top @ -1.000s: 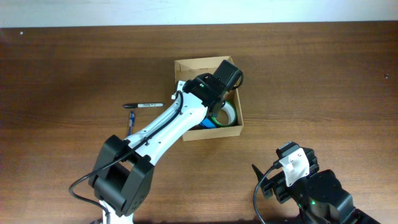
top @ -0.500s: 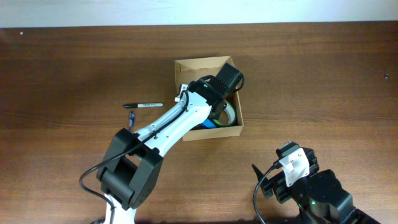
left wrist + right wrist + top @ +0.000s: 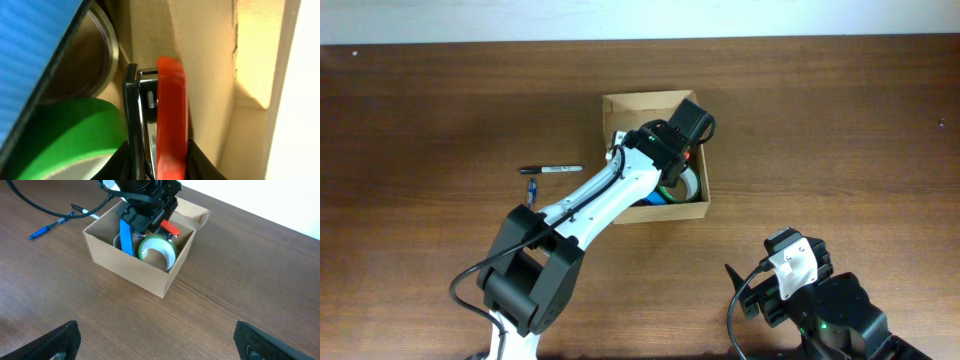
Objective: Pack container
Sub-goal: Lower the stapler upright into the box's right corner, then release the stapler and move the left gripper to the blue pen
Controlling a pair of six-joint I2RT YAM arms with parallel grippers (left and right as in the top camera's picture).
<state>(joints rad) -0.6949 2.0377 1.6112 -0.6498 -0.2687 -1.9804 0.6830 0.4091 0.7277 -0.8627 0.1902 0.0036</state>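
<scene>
the small tan cardboard container (image 3: pixel 630 100) was found near the middle of the dark wooden table (image 3: pixel 840 130), its flap folded back, with the left arm reached down into it. the left gripper (image 3: pixel 159 159) was seen clamped on a red and black metal stapler (image 3: pixel 170 110), which was held on edge close against the inner side wall. this was judged to be done so that the stapler could be slotted into the narrow gap left beside the green tape roll (image 3: pixel 157 250), since the remaining room was taken up by a flat blue packet (image 3: pixel 125 237) stood upright and a 2nd, paler roll behind it. the right gripper (image 3: pixel 159 339) was kept raised at the near edge, well apart from the container, its jaws spread wide with nothing between them, presumably to leave the box unobstructed. a black marker (image 3: pixel 552 170) and a blue pen (image 3: pixel 531 190) were left on the table beside the left arm. compared with 1 second before, the left arm's lower links were shifted slightly to the right, while the wrist was kept over the same corner, the grip was unchanged, and the right arm, marker and pen were not moved.
</scene>
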